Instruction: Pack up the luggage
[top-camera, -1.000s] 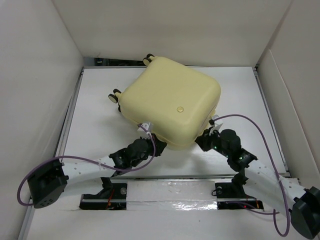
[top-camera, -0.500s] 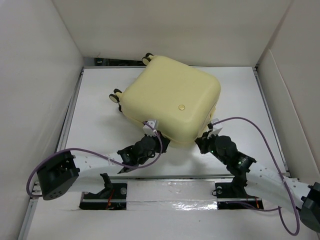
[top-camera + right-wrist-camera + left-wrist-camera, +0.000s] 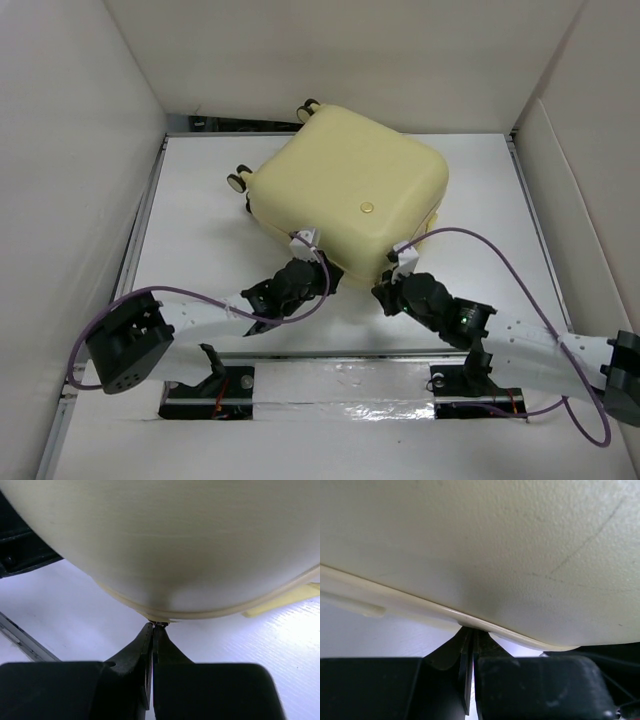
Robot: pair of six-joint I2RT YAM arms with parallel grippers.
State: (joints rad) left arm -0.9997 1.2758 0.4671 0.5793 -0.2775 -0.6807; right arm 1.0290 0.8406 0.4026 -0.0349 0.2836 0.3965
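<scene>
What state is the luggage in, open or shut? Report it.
Shut: the luggage shows only its yellow outside from above, with no lining in sight. Whether it is latched, cannot tell.

The luggage (image 3: 345, 195) fills the middle of the table (image 3: 190, 230), one wheel (image 3: 310, 104) close to the back wall (image 3: 340, 60). Open lanes run along its left and right flanks. On the near side, the left gripper (image 3: 471, 632) and right gripper (image 3: 152, 629), fingers together, abut its rim.

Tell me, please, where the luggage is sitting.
Top view: the luggage lies on the table, wheels toward back left, left gripper and right gripper at its near edge.
</scene>
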